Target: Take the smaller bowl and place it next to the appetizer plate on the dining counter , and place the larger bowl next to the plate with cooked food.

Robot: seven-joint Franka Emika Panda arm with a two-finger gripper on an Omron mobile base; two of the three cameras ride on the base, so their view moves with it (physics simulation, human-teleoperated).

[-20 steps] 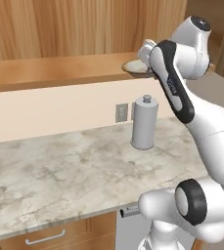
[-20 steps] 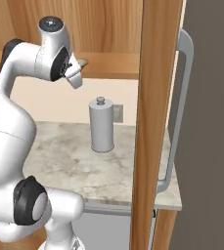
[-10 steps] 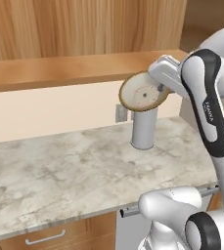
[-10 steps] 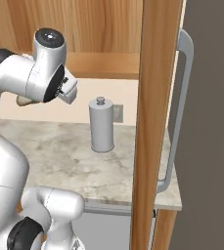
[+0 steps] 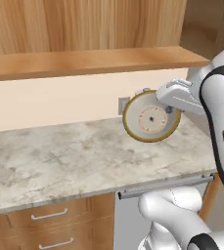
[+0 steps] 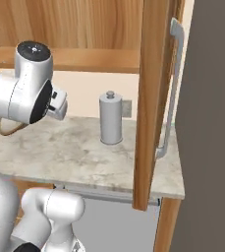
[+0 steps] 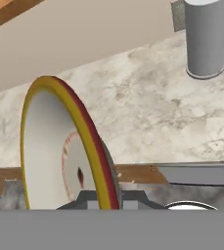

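I am carrying the small shallow tan bowl with the yellowish rim (image 5: 151, 117), and my claw (image 5: 168, 101) is clenched on its rim. The bowl hangs on edge — its pale inside faces the left base camera — in the air above the marbled beige-grey stone counter (image 5: 59, 161), touching nothing but my fingers. In the hand view the bowl (image 7: 67, 146) stands upright on its rim between my fingertips, its pale inside turned to the left of that picture.

By my judgement this is the carrying step for the first bowl: it is lifted, not yet set down. No dark navy appetizer plate is in sight, so the next move calls for swinging or driving toward the dining counter, then levelling the bowl before lowering it beside that plate. Tilted like this, it could slip from a rim grip if I turn sharply.

The counter below is mostly bare. A tall grey cylindrical canister with a small knob on top (image 6: 111, 118) stands near the back wall, well apart from the bowl. Behind runs a cream wall under a wooden shelf — wooden drawers with pale handles (image 5: 49, 215) sit beneath. On the right, a tall wooden cabinet door with a long grey handle (image 6: 170, 88) stands open.
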